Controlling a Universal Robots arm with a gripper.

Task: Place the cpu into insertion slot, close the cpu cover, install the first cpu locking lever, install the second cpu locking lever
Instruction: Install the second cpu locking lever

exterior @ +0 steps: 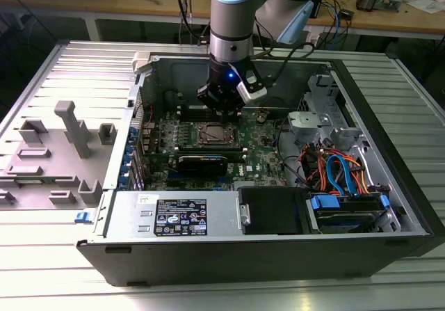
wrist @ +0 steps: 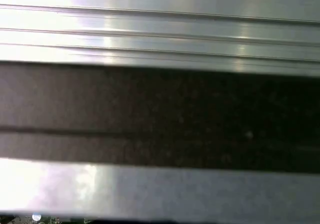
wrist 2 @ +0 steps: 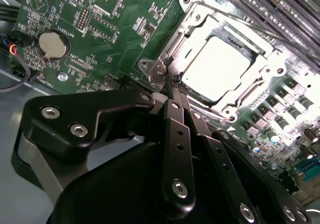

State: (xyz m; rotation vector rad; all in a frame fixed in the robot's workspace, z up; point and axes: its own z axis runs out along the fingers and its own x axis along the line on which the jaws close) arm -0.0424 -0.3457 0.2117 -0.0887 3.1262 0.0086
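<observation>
Second wrist view: the flat silvery square cpu point(wrist 2: 216, 66) was seated in the metal-rimmed insertion slot point(wrist 2: 235, 115) beneath the framed cpu cover point(wrist 2: 272, 58); the black gripper point(wrist 2: 176, 87), jaws clenched empty, was held beside the slot's corner. The stiff, fragile chip was judged best gripped by its edges.

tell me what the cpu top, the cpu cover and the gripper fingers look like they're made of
The cpu top looks like bare metal, pale and smooth, glaring white under the light. The cpu cover around it seems to be thin stamped sheet metal, shiny silver with bright edge reflections. The gripper fingers look like black anodised or painted metal, matte, held by silver screws; hard plastic is possible.
</observation>
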